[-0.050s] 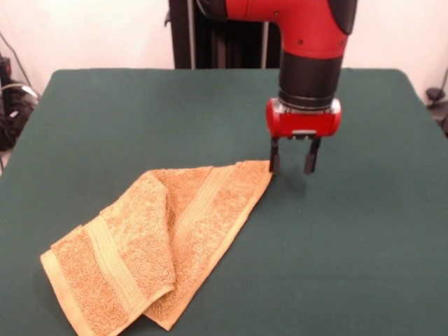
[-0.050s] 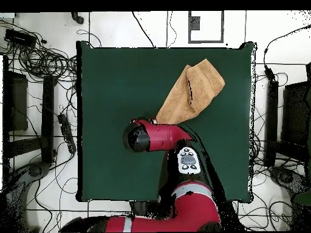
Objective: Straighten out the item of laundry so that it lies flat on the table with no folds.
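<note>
While folded over itself, towel (image 1: 157, 238) sprawled on table (image 1: 364, 231), lying long and narrow rather than square. Not yet flat: one flap doubled across the rest, with a crease running lengthwise and woven bands stacked at differing angles. Most of the straightening judged still to do, the whole upper layer needing to be drawn off and spread.

Poised at the towel's far corner, gripper (image 1: 294, 165) with fingers (image 1: 274, 163) held apart, nothing between them. One finger right at the corner's edge, the other out over bare felt beside it. Seemingly placed to take that corner, though no pinch made.

Seen from overhead, towel (image 2: 193, 91) stretching away from the arm's wrist (image 2: 141, 137) toward the table's (image 2: 109, 170) far side, well within its edges.

Hidden from above: gripper and towel corner, both under the red wrist. Hard to tell from the front whether the near finger touches cloth or hangs just clear of it, or how high the tips sit off the felt. No white tag made out in either view. Underside layers of the fold out of sight, so number of folds uncertain.
</note>
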### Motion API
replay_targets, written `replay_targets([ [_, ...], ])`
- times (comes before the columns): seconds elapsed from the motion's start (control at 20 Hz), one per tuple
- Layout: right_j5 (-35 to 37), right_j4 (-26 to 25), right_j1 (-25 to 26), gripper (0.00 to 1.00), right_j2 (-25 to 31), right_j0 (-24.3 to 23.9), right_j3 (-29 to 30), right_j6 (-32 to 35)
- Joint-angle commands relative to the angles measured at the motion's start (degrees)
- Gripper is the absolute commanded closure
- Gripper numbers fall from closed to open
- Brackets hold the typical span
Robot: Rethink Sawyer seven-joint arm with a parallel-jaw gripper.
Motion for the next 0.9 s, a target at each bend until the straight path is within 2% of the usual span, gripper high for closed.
replay_targets([
  [0.05, -1.17, 3.71, -1.62, 0.0, 4.0, 1.69, 9.66, 13.83],
  [0.3, -4.68, 1.68, -0.39, 0.0, 5.91, -1.72, 13.17, 11.9],
  [0.55, -10.45, -0.67, 3.27, 0.0, 4.59, -3.49, 15.22, 11.61],
  [0.7, -15.09, -1.31, 7.45, 0.0, 3.88, -4.54, 14.67, 11.82],
  [0.9, -18.19, -0.29, 9.71, 0.0, 4.27, -4.57, 13.14, 12.42],
])
